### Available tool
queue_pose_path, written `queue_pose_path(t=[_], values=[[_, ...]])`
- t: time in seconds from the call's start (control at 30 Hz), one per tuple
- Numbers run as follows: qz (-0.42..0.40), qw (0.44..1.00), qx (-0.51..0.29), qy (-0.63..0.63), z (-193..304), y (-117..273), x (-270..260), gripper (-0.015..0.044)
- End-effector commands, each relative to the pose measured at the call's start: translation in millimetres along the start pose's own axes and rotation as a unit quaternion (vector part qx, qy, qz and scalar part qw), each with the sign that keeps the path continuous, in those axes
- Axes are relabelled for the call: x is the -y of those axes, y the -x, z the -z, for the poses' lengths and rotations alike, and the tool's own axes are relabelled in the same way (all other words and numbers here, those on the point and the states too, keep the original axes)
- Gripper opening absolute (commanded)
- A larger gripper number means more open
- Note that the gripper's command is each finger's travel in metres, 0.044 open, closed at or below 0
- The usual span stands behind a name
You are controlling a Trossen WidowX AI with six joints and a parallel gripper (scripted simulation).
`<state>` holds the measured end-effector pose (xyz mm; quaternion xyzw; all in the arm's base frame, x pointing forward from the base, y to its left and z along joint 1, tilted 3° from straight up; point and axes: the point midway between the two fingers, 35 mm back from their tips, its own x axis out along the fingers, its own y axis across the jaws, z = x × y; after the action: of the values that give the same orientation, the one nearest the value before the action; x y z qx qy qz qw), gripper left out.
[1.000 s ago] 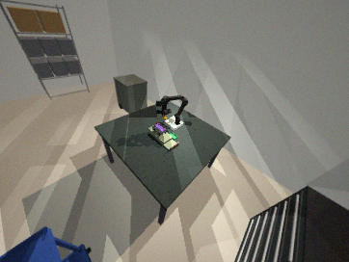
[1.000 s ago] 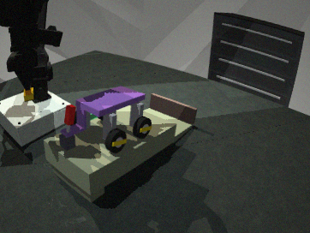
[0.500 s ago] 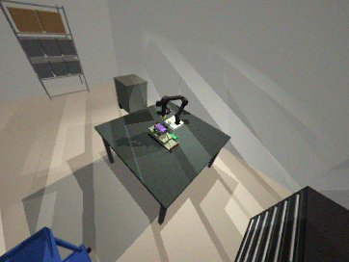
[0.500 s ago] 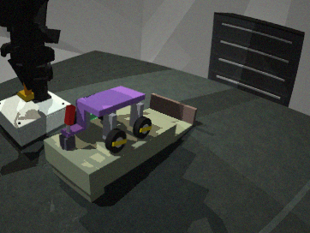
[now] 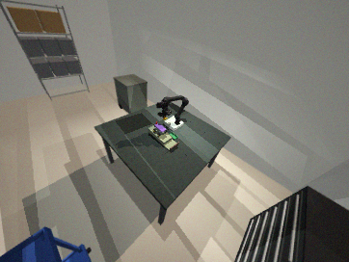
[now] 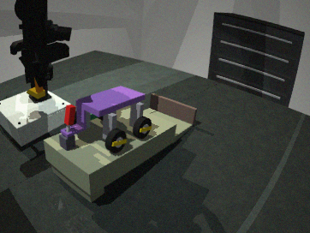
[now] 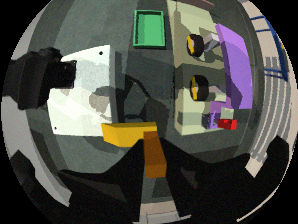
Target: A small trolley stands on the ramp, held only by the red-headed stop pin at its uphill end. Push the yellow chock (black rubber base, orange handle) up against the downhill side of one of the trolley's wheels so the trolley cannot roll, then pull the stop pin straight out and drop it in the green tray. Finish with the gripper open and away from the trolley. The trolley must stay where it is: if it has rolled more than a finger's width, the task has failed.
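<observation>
My gripper is shut on the orange handle of the yellow chock. It holds the chock above the white block, on the uphill side of the ramp and clear of it. The purple trolley stands on the ramp, its near wheels in view. The red-headed stop pin is upright at the trolley's uphill end. The green tray lies beside the ramp. The far wheels are mostly hidden.
The white block sits beside the ramp at the arm's base. A brown end board stands across the ramp's downhill end. All stand on the dark table. A dark drawer cabinet is beyond it.
</observation>
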<state>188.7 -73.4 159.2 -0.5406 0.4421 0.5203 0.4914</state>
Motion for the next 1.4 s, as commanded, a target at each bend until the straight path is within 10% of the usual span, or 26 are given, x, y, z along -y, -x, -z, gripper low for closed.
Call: queue_pose_path(t=[0.0, 1.37], values=[[-0.002, 1.000, 0.002, -0.002, -11, -2, 2, 0.0000], [0.000, 1.000, 0.008, -0.002, -139, -11, 36, 0.0000]])
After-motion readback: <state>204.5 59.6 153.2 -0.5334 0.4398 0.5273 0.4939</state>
